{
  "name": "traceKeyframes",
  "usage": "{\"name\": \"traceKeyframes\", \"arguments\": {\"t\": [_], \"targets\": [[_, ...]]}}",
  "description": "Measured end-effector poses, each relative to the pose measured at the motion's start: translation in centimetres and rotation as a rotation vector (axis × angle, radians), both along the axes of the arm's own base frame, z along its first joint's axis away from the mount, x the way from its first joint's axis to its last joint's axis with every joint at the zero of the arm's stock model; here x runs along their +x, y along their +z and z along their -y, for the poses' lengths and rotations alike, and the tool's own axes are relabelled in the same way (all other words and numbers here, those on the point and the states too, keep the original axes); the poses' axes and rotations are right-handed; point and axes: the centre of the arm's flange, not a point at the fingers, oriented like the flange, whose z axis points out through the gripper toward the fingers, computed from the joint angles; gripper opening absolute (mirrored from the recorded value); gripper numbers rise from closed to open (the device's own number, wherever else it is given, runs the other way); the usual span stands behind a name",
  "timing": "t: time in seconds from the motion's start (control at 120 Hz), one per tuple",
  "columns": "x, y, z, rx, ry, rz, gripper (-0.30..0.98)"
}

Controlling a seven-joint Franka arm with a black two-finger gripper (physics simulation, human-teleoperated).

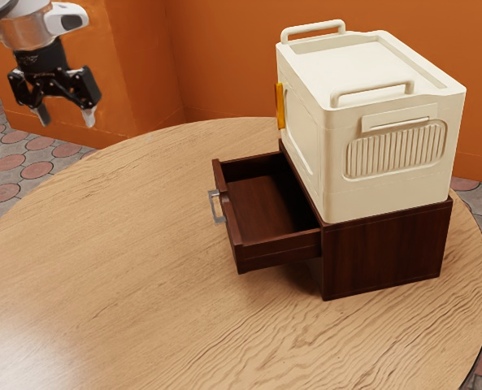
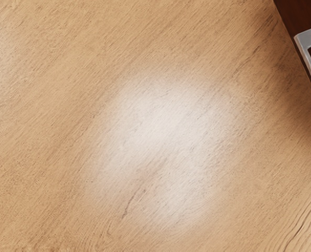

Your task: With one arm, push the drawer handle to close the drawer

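Drawer (image 1: 261, 207) of a dark wooden cabinet (image 1: 383, 248) jutted well out toward nine o'clock in the exterior view, its metal handle (image 1: 214, 207) at the outer end. No part of the closing looked done: the black gripper (image 1: 67, 119) hung well apart from the handle, at ten o'clock from it, its two fingers spread with nothing between them. Left to do, it seemed, were reaching the handle, touching it and pushing the drawer toward three o'clock until its front met the cabinet. A cream box (image 1: 387, 175) with two rails stood on top of the cabinet, which rested on a round wooden table (image 1: 102, 268). No brand, label or writing could be read on the box, cabinet or arm (image 1: 25, 32).
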Motion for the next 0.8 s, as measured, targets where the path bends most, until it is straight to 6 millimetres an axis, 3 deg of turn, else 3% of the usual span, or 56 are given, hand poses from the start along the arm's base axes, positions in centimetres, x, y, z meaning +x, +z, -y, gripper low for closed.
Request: {"name": "traceKeyframes", "arguments": {"t": [0.142,0.275,0.375,0.483,0.55,0.8], "targets": [[-1.9,0.3,-1.5,-0.013,0.216,0.014,0.68],[-3.2,-0.2,0.4,-0.027,0.315,-0.032,0.69],[-4.3,0.0,2.1,-0.044,0.349,-0.068,0.44],[-3.4,-5.3,3.7,0.004,0.276,-0.119,0.19],[-2.6,-7.0,4.8,0.032,0.195,-0.093,0.09],[1.7,-13.0,6.8,0.123,-0.157,0.048,-0.05]]}}
